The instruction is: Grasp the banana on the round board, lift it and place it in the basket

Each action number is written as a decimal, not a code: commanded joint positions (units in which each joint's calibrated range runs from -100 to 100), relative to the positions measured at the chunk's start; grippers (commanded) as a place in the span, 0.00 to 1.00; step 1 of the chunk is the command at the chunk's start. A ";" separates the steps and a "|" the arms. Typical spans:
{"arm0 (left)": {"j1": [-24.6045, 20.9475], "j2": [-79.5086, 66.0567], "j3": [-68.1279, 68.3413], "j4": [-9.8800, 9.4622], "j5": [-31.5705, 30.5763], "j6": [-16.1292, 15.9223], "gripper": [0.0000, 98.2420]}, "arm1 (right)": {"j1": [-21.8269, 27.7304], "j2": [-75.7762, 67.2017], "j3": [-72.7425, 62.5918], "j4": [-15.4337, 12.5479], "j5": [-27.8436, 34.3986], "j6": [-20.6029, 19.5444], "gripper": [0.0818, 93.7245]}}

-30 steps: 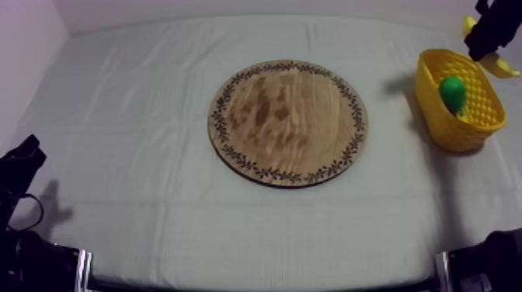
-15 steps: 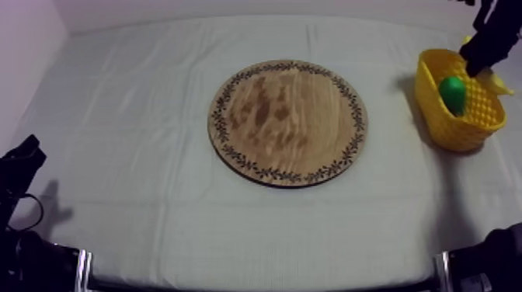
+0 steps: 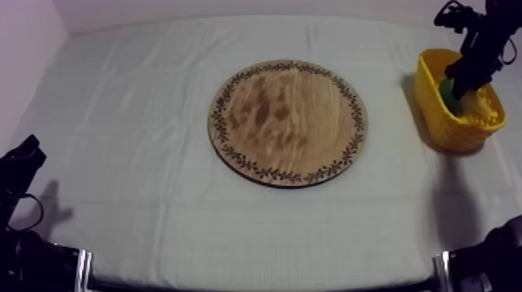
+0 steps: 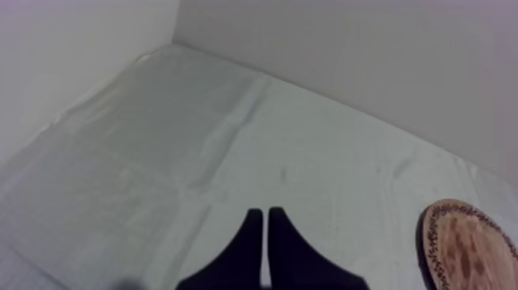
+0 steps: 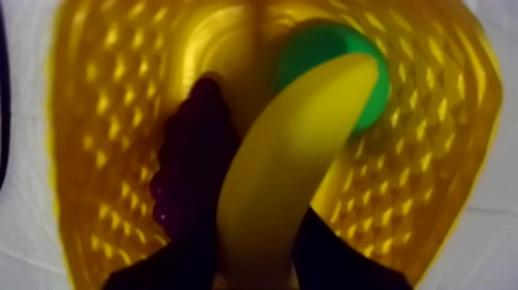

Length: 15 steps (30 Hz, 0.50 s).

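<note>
The yellow banana [image 5: 281, 173] is down inside the yellow basket [image 5: 92, 116], with my right gripper [image 5: 262, 258] opening around it. It lies over a green pear [image 5: 327, 65] and beside a dark bunch of grapes [image 5: 193, 150]. From above, my right gripper [image 3: 464, 78] reaches into the basket [image 3: 450, 124] at the table's right side, hiding most of the pear [image 3: 446, 89]. The round wooden board [image 3: 287, 120] in the middle is bare. My left gripper [image 4: 264, 231] is shut on nothing and rests low at the left [image 3: 23, 155].
The board's patterned rim [image 4: 432, 239] lies off to the side of my left gripper. The back wall runs close behind the basket. Grey-white cloth [image 3: 140, 116] stretches wide between the board and the left arm.
My right gripper has carried the banana from behind the basket's far right edge leftward and down into the basket. The left arm has not moved.
</note>
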 commanded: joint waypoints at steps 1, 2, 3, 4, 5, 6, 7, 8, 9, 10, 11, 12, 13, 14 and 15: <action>-0.02 0.02 -0.02 0.01 -0.01 0.00 0.00 | 0.15 0.76 -0.41 -0.33 0.18 0.13 0.51; -0.02 0.02 -0.02 0.01 -0.01 0.00 0.00 | 0.22 1.03 -0.65 -0.43 0.16 0.18 0.56; -0.02 0.02 -0.02 0.01 -0.01 0.00 0.00 | 0.25 1.25 -0.81 -0.50 0.14 0.21 0.62; -0.02 0.02 -0.02 0.01 -0.01 0.00 0.00 | 0.24 1.43 -1.00 -0.55 0.13 0.24 0.67; -0.02 0.02 -0.02 0.01 -0.01 0.00 0.00 | 0.24 1.56 -1.16 -0.61 0.15 0.24 0.72; -0.02 0.02 -0.02 0.01 -0.01 0.00 0.00 | 0.24 1.64 -1.34 -0.69 0.21 0.24 0.76; -0.02 0.02 -0.02 0.01 -0.01 0.00 0.00 | 0.24 1.70 -1.50 -0.77 0.30 0.25 0.80; -0.02 0.02 -0.02 0.01 -0.01 0.00 0.00 | 0.23 1.72 -1.65 -0.87 0.39 0.23 0.83; -0.02 0.02 -0.02 0.01 -0.01 0.00 0.00 | 0.23 1.71 -1.78 -0.95 0.45 0.21 0.85; -0.02 0.02 -0.02 0.01 -0.01 0.00 0.00 | 0.26 1.65 -1.91 -1.03 0.52 0.18 0.87; -0.02 0.02 -0.02 0.01 -0.01 0.00 0.00 | 0.27 1.53 -2.06 -1.09 0.57 0.15 0.88; -0.02 0.02 -0.02 0.01 -0.01 0.00 0.00 | 0.31 1.37 -2.17 -1.17 0.60 0.17 0.90; -0.02 0.02 -0.02 0.01 -0.01 0.00 0.00 | 0.33 1.11 -2.25 -1.25 0.65 0.21 0.90; -0.02 0.02 -0.02 0.01 -0.01 0.00 0.00 | 0.35 0.74 -2.27 -1.34 0.68 0.26 0.91; -0.02 0.02 -0.02 0.01 -0.01 0.00 0.00 | 0.38 0.28 -2.22 -1.43 0.68 0.33 0.91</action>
